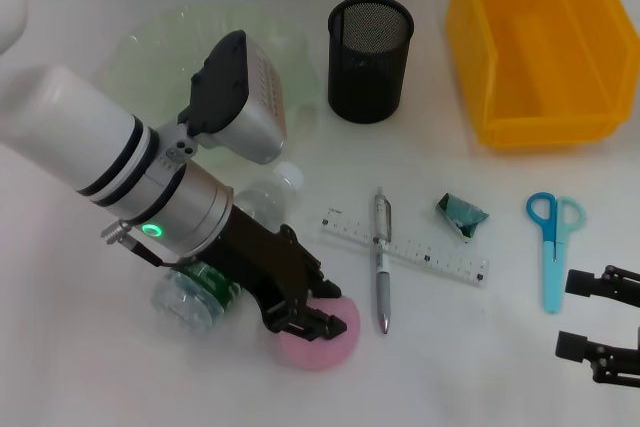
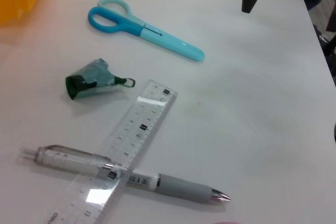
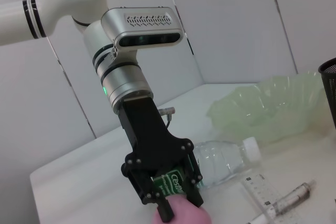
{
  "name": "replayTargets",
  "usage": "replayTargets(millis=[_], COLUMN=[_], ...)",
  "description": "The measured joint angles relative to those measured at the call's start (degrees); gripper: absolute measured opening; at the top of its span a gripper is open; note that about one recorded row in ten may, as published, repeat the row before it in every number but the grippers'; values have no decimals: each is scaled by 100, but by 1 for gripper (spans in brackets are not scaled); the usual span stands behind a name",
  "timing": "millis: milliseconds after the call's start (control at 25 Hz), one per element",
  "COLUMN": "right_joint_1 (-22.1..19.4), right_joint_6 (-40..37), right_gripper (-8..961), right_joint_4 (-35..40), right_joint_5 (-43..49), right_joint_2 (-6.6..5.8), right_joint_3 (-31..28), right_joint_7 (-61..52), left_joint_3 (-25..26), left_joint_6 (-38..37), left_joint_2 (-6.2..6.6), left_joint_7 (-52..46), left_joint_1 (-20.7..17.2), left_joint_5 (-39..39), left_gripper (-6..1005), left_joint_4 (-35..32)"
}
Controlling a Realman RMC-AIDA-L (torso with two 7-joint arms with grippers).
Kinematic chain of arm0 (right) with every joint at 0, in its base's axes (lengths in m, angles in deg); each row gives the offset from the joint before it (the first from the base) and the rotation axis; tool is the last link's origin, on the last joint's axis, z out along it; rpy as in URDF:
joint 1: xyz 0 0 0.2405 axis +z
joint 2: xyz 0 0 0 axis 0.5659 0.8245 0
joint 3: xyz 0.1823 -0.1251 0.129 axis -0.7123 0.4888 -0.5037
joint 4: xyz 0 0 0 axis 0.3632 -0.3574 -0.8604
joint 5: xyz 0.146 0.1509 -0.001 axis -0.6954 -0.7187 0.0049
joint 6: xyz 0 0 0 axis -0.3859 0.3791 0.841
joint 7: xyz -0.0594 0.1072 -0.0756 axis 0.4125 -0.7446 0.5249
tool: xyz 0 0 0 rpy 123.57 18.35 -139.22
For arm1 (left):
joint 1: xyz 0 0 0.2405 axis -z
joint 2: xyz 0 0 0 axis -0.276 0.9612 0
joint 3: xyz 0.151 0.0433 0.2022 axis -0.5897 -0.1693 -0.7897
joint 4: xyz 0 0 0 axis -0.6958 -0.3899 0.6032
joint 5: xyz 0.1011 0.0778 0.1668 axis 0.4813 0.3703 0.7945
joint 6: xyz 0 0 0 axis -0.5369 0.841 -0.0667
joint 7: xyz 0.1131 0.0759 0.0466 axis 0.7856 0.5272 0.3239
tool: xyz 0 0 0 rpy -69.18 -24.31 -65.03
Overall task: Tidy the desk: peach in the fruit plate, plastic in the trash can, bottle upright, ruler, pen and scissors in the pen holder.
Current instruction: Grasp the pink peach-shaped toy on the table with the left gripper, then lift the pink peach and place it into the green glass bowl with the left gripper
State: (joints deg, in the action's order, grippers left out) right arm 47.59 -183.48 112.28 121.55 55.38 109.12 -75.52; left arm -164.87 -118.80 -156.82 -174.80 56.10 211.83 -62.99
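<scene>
Head view shows left gripper (image 1: 312, 322) jaws spread astride the peach (image 1: 322, 335) on the bench (image 1: 120, 377) beside the toppled bottle (image 1: 200, 292), evidently for pickup; right wrist view confirms; right gripper (image 1: 600, 322) idles open near scissors (image 1: 552, 244).

Pink peach (image 1: 325, 332) near front edge, clear bottle (image 1: 232, 247) lying flat — pen (image 1: 382, 257) across ruler (image 1: 405, 249)

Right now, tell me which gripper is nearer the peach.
Left. The left gripper is right at the peach, fingers down over its top. The right gripper sits far across the table, near the scissors.
</scene>
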Motion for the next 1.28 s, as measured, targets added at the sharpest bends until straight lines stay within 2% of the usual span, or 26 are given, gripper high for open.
replayTargets(millis=[360,720,760,800,1040,1160,1240,1280], right_joint_1=[14,14,14,14,53,97,123,145], right_joint_6=[-53,-50,-45,-34,9,34,44,45], right_gripper=[815,815,815,815,815,815,815,815], right_joint_4=[-3,-9,-9,-9,-1,-1,-1,-1], right_joint_5=[-1,-1,-1,-3,-10,-35,-52,-55], right_joint_2=[14,25,26,30,93,141,160,174], right_joint_3=[-4,-19,-20,-20,-25,-28,-32,-33], right_joint_7=[-3,22,23,25,39,40,41,41], left_joint_3=[-29,219,871,951,2390,2728,2730,2730], left_joint_6=[12,-43,-134,-136,97,1152,2394,2394], left_joint_2=[-12,35,50,50,42,26,45,45], left_joint_7=[9,196,326,337,559,656,753,753], left_joint_1=[-85,-264,-419,-430,-472,-552,-567,-567], left_joint_5=[-40,-639,-856,-873,-1183,-1338,-1419,-1419], left_gripper=[201,78,71,64,47,45,43,43], left_joint_4=[-29,-200,-466,-485,-464,-189,313,313])
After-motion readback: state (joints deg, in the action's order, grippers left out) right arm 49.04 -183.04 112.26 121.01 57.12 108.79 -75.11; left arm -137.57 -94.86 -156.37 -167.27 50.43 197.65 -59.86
